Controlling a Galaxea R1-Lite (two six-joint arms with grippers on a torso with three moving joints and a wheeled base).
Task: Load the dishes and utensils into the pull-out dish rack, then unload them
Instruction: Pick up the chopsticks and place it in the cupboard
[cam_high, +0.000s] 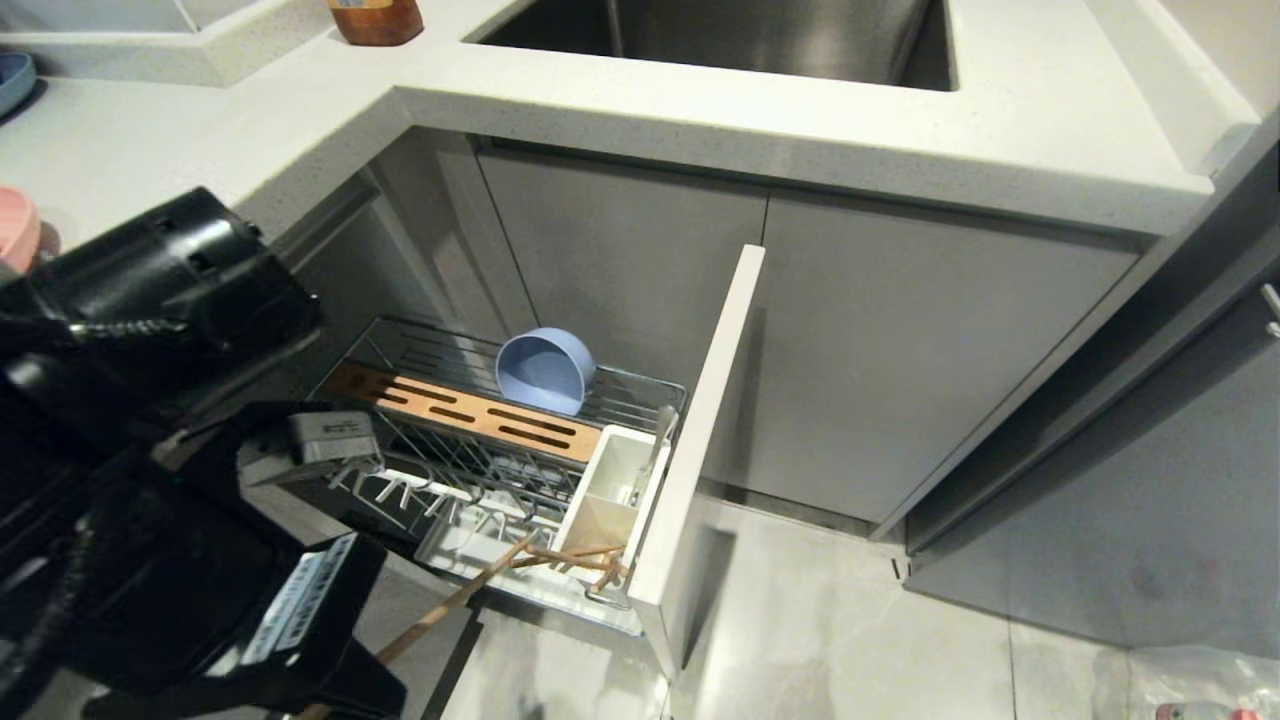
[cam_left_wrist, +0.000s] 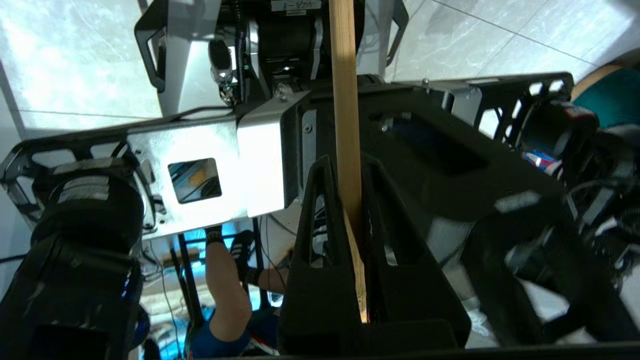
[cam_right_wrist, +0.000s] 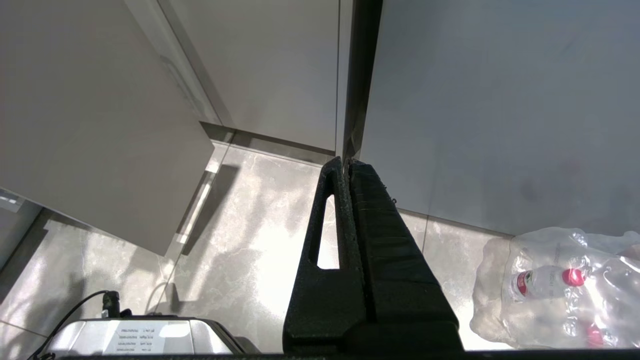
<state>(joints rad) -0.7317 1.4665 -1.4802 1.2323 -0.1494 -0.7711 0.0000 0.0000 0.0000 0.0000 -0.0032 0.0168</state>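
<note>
The left gripper (cam_left_wrist: 350, 200) was clamped narrow on one chopstick (cam_left_wrist: 345, 100), stick pinched between the pads w/ most of its length projecting past the fingertips. In the head view that chopstick (cam_high: 455, 600) ran from the arm at lower left up toward the front corner of the dish rack (cam_high: 640, 385), its tip near the second chopstick (cam_high: 570, 553), which lay across the rack's front edge just below the white caddy (cam_high: 610, 490). The blue bowl (cam_high: 545, 370) stood on edge at the back of the rack; the spoon (cam_high: 655, 450) leaned in the caddy.

Procedure (judgement): whether the stick was going in or coming out cannot be told. Either way, keep the grip firm and the stick in line w/ its travel so the tip clears the wire and the caddy wall. Move slowly; a long lever slips easily in the pads. Avoid knocking the second stick off the edge.

View comparison: only the left wrist view showed the pinch itself, plus the robot's own base and a person's leg behind it. Only the head view showed the rack, bowl and spoon. The right wrist view showed the right gripper (cam_right_wrist: 348, 165) fully closed, holding nothing, parked above the floor near bottled water (cam_right_wrist: 550, 280).
</note>
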